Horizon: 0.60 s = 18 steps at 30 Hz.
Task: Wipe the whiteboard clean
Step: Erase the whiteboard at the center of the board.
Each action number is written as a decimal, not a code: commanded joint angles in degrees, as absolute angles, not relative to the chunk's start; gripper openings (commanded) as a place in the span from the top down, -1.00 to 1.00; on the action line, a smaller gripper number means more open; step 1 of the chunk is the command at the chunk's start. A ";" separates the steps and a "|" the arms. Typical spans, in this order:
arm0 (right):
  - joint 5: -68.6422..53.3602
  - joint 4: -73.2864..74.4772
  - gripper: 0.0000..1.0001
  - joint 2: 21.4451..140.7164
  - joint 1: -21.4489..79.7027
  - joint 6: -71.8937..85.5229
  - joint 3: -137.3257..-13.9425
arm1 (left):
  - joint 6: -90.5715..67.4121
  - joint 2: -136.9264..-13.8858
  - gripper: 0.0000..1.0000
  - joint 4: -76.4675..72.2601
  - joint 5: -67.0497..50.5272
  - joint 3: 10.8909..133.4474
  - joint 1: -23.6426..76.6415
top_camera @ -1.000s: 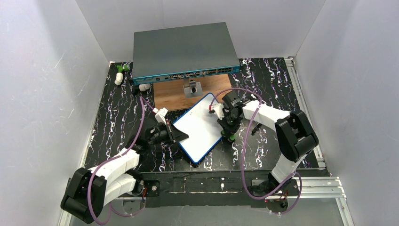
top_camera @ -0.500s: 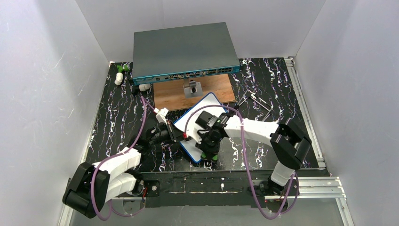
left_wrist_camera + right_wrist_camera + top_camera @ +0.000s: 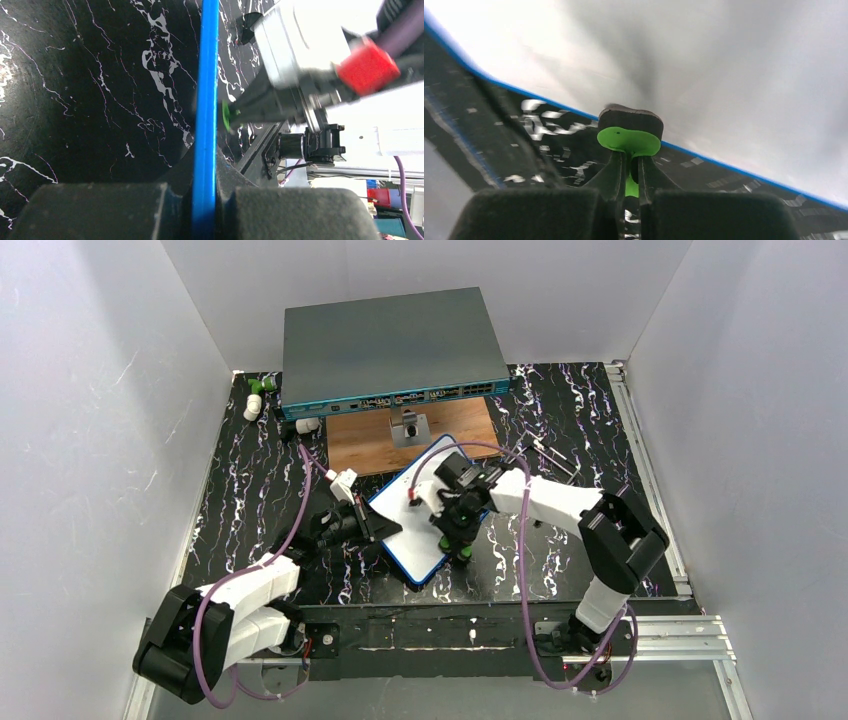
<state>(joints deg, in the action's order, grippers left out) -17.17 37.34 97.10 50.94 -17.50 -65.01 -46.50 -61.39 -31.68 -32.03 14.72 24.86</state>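
The whiteboard (image 3: 415,502), white with a thin blue frame, lies slanted at the table's middle, and its visible part shows no writing. My left gripper (image 3: 386,528) is shut on the board's left edge; in the left wrist view the blue frame (image 3: 206,100) runs straight between the left gripper's (image 3: 205,210) pads. My right gripper (image 3: 462,540) is shut on a green eraser (image 3: 629,141) with a dark pad, held at the board's near right edge. In the right wrist view, the white surface (image 3: 704,65) fills the area beyond the right gripper (image 3: 630,175).
A grey-teal network switch (image 3: 390,350) stands at the back, with a brown wooden board (image 3: 365,448) and a small metal part (image 3: 408,428) in front of it. Small white and green pieces (image 3: 257,395) lie back left. Thin metal rods (image 3: 552,455) lie right of the whiteboard.
My right gripper swept the eraser from the board's right side down to its near corner, then back up and to the right. The left gripper kept its hold without moving.
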 commanded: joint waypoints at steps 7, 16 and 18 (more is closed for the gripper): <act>-6.30 31.60 0.97 96.84 42.63 -18.04 -61.53 | -47.21 -61.54 1.00 -24.13 -34.66 13.58 25.71; -14.90 32.23 0.97 97.42 53.87 -19.62 -62.18 | -48.11 -61.47 1.00 -25.33 -34.31 13.24 25.69; -15.68 32.20 0.97 98.08 55.40 -19.23 -63.61 | -48.33 -61.60 1.00 -25.88 -34.32 13.02 25.66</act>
